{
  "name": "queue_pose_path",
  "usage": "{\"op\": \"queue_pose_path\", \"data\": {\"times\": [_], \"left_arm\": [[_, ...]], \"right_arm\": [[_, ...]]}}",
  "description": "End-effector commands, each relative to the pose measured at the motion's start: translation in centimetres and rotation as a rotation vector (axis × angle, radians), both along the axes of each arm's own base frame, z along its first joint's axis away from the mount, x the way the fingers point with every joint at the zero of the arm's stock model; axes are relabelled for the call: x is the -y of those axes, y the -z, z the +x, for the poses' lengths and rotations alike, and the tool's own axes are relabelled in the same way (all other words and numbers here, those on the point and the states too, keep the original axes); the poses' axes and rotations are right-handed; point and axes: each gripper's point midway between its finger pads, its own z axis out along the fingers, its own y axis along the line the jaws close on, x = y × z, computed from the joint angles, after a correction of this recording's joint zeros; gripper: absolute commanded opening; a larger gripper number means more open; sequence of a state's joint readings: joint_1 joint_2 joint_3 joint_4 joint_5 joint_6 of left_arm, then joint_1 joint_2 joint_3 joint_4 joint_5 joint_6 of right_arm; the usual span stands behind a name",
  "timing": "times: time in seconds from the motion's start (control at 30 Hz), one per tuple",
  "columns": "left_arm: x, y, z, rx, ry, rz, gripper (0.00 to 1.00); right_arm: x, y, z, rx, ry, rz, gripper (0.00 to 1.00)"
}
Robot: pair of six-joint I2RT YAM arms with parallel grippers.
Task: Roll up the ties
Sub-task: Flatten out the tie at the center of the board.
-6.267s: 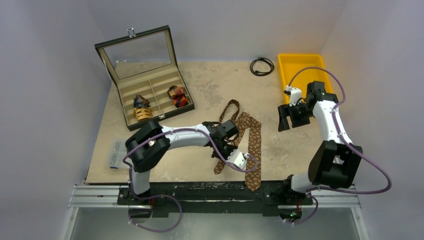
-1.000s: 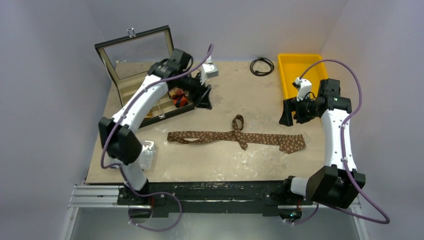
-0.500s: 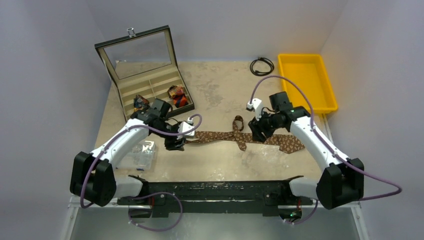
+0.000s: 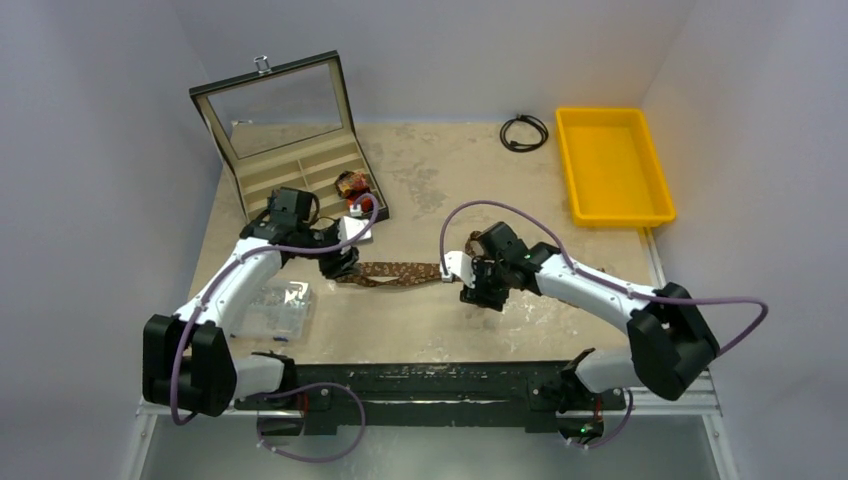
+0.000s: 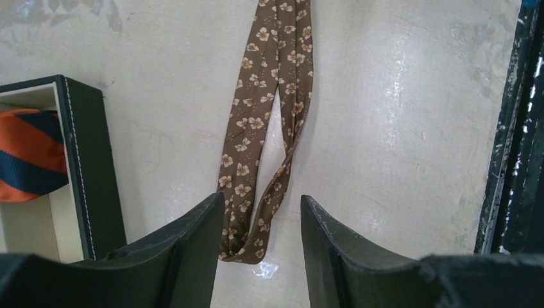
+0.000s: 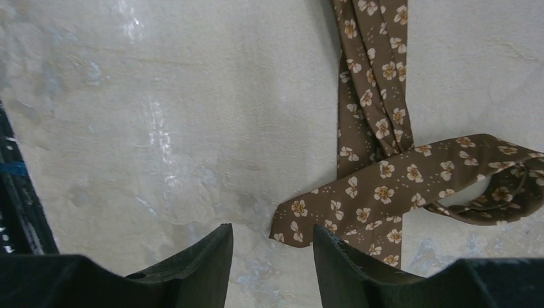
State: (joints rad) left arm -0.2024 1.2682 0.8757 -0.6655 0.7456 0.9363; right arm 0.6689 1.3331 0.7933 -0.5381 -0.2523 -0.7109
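Brown tie (image 4: 400, 272), unrolled, is laid flat on the table (image 4: 450, 180), its long axis running straight ahead of the left pincer (image 5: 260, 212), whose spread, empty jaws are seen astride its folded end; the right pincer (image 6: 272, 234), likewise spread, is held over the tie's middle.

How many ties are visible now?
2. A brown tie lies unrolled on the table; a rolled red-orange tie sits in the open box. The left arm covers part of that box, so another may be hidden.
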Motion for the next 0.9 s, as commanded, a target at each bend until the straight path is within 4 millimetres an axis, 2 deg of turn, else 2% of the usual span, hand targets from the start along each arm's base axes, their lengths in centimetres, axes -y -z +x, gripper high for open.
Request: {"op": "queue_pose_path", "data": {"times": [0.0,0.23,0.3,0.37,0.4,0.43,0.5,0.67,0.8,0.87], "left_arm": [[0.4,-3.3,1.4,0.038,-0.05,-0.095,0.46],[-0.4,-4.1,2.3,0.044,-0.099,-0.113,0.45],[-0.5,-4.3,2.5,0.048,-0.105,-0.116,0.44],[-0.5,-4.4,2.8,0.052,-0.105,-0.116,0.44],[-0.6,-4.3,2.8,0.051,-0.105,-0.115,0.44],[-0.6,-4.3,2.9,0.054,-0.102,-0.115,0.44],[-0.7,-4.0,3.0,0.06,-0.091,-0.109,0.44],[-0.7,-2.9,2.2,0.105,0.007,-0.07,0.44],[-0.4,-2.0,1.6,0.135,0.093,-0.04,0.44],[0.0,-1.3,1.1,0.151,0.144,-0.013,0.44]], "right_arm": [[0.4,1.8,1.5,0.071,-0.077,-0.075,0.47],[1.1,4.5,0.7,-0.008,-0.127,-0.148,0.35],[1.2,5.3,0.8,-0.029,-0.131,-0.169,0.25],[1.2,5.9,0.7,-0.058,-0.125,-0.183,0.06],[0.9,5.8,0.7,-0.07,-0.115,-0.176,0.0],[0.7,5.5,0.8,-0.078,-0.103,-0.164,0.0],[-0.1,4.1,1.0,-0.075,-0.074,-0.122,0.0],[-1.2,-3.0,2.1,-0.061,0.068,0.068,0.0],[0.4,-7.2,4.1,-0.079,0.238,0.188,0.0],[1.2,-8.9,4.5,-0.101,0.291,0.229,0.0]]}}
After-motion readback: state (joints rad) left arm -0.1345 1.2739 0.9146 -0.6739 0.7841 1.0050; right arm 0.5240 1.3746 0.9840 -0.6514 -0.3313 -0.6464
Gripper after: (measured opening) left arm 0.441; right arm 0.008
